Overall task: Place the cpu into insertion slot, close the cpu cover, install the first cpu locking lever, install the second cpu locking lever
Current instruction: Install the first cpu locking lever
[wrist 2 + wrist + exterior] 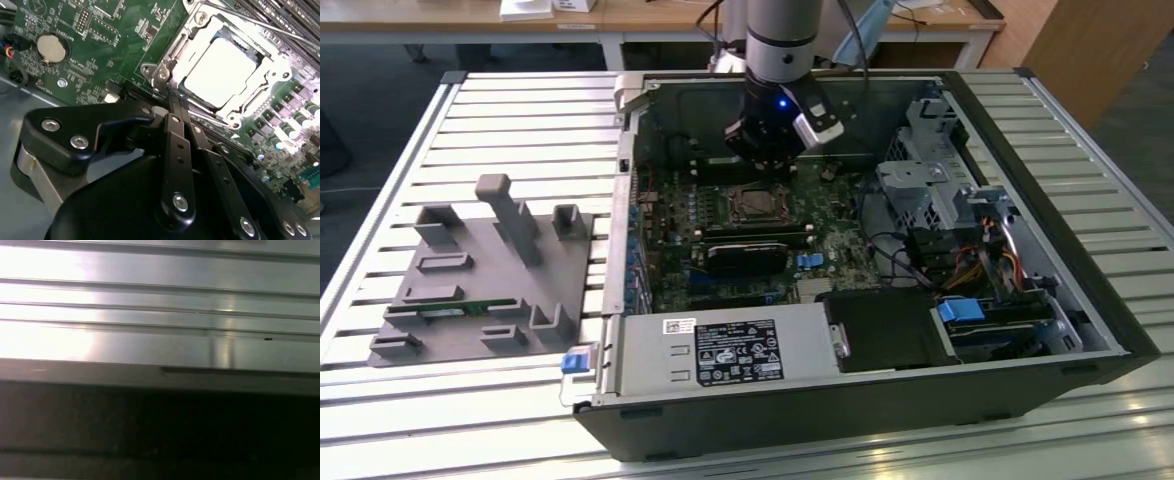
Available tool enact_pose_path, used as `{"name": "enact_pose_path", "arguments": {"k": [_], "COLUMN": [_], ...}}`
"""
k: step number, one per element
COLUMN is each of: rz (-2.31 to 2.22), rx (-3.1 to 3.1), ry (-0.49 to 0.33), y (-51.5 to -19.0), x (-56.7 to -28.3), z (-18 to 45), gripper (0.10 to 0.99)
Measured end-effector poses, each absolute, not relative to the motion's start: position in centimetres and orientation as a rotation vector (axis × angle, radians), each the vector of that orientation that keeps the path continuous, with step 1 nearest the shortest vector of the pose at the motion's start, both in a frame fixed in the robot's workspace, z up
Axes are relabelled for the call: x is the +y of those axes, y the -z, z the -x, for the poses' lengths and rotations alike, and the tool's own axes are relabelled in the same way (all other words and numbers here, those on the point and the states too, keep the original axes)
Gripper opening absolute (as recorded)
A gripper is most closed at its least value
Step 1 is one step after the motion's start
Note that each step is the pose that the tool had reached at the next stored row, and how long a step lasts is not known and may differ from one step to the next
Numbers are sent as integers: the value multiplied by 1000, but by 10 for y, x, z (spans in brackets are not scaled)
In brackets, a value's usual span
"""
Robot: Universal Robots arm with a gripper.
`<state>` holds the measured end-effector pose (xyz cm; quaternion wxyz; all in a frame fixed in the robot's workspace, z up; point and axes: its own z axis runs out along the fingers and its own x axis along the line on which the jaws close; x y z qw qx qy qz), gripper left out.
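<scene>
The cpu [217,70] is seen seated in the insertion slot [754,204] with the cpu cover [167,62] lying down around it. The gripper [172,111], its fingers seemingly pressed together with nothing pinched between them, is held just beside the slot's edge, close to a thin locking lever [210,119]. If the closed tips were driven down off that wire, it is judged that the lever could spring away unlatched, or the motherboard [100,45] parts beside the slot could be struck; whether the second lever [260,25], across the slot, is latched cannot be told.
</scene>
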<state>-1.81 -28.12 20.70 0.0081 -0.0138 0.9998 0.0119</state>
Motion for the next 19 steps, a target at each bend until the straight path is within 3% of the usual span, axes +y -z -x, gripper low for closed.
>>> {"name": "enact_pose_path", "arguments": {"k": [19], "rz": [44], "rx": [3124], "ry": [-62], "y": [-212], "x": [-279], "z": [25], "gripper": [106]}}
